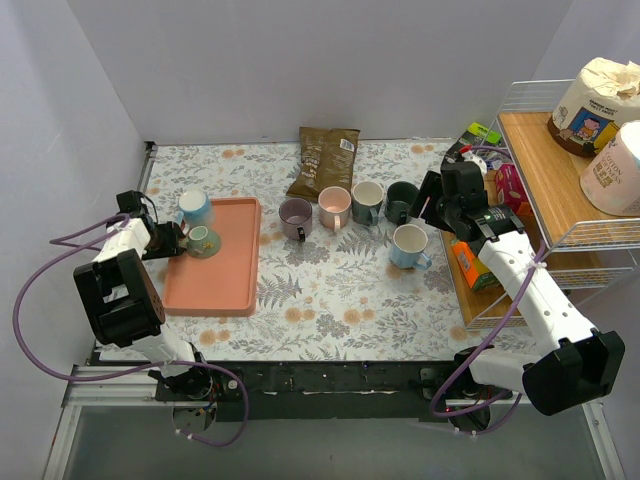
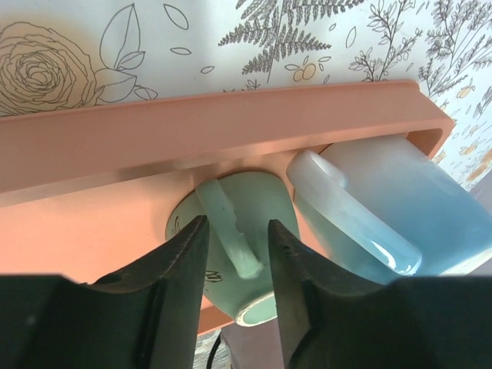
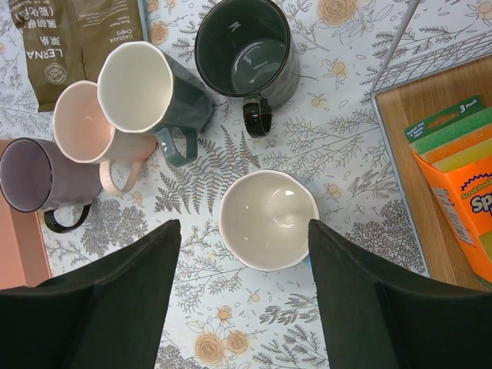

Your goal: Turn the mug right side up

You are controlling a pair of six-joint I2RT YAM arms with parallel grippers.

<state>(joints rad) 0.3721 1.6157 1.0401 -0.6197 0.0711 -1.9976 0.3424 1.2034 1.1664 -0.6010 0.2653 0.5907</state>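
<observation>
A small green mug stands upside down on the pink tray, foot ring up. Its handle lies between the fingers of my left gripper, with a gap showing on each side. In the top view that gripper reaches in from the tray's left edge to the green mug. A pale blue mug stands upside down right beside it. My right gripper hangs open above an upright light blue mug with a white inside, touching nothing.
Purple, pink, grey and dark green mugs stand upright in a row mid-table. A brown coffee bag lies behind them. A wire shelf rack with paper rolls and sponge packs fills the right side.
</observation>
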